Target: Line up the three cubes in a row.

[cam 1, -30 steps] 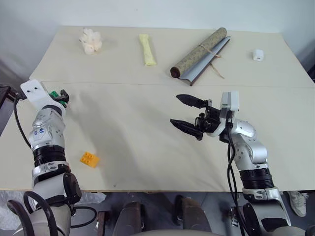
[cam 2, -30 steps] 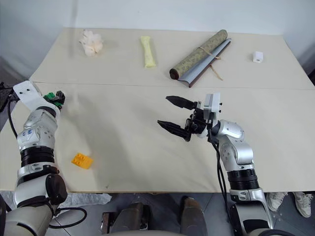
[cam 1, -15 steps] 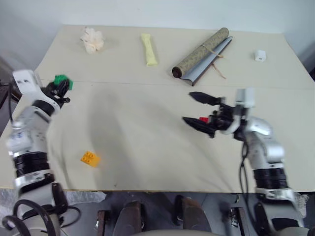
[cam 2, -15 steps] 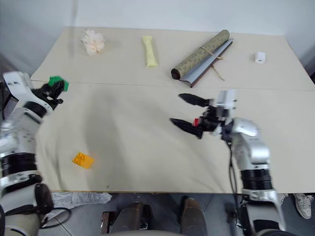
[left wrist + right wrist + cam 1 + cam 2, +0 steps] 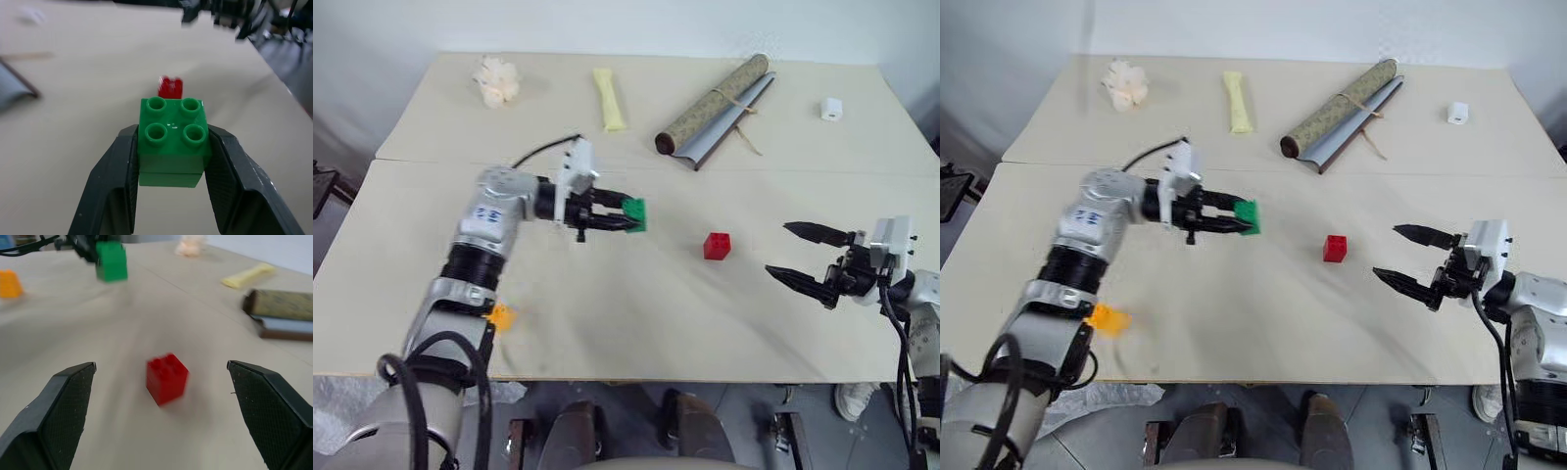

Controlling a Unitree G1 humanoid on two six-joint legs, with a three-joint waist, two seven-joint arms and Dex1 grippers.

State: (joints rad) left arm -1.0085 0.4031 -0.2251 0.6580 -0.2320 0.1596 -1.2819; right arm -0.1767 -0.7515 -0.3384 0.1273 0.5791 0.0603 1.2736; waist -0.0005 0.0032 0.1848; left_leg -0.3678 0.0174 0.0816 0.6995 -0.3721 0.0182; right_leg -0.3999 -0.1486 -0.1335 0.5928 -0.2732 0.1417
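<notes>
Beige desk (image 5: pixel 607 323): red cube (image 5: pixel 717 246) sits mid-desk. Left tool (image 5: pixel 628 216) grips green cube (image 5: pixel 634 212) in the air, pointing right, red cube just beyond along that line. Right tool (image 5: pixel 803 257) wide, empty, on red's far side. Yellow-orange cube (image 5: pixel 1108 318) near the left front edge, closest to left arm.

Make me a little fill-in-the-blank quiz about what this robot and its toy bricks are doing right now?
1. The left gripper is shut on the ____ cube.
2. The red cube sits on the table between the two ____.
3. The right gripper has its fingers ____ and holds nothing.
4. The yellow-orange cube lies near the table's ____ edge.

Missing words: green; grippers; open; front
</notes>
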